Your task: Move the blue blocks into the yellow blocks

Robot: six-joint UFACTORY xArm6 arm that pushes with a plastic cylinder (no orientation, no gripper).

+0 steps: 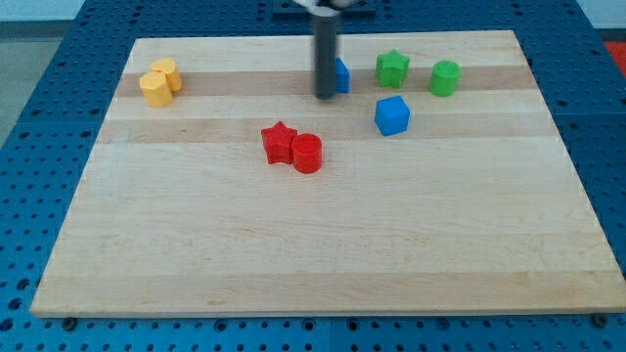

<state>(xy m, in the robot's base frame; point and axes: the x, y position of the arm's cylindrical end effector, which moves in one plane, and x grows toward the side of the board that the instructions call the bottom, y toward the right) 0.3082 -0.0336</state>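
camera view: no claw is showing, only my tip [324, 95], touching the left side of one blue block [340, 75]. the other blue block [392, 114] is sitting lower right of it. the yellow blocks [159, 81] are lying far left on the counter [323, 244]. both blue ones are looking light, hard and slippery, so pushing from their right faces is looking best.

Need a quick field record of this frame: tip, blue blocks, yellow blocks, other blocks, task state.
tip: my tip at the view's top centre, at the left side of the partly hidden blue block; contact unclear
blue blocks: that one, plus a blue cube lower right of it, apart
yellow blocks: two yellow blocks touching, at the view's top left
others: green star-like block, green cylinder, red star touching red cylinder
task state: blues far from yellows, not yet done
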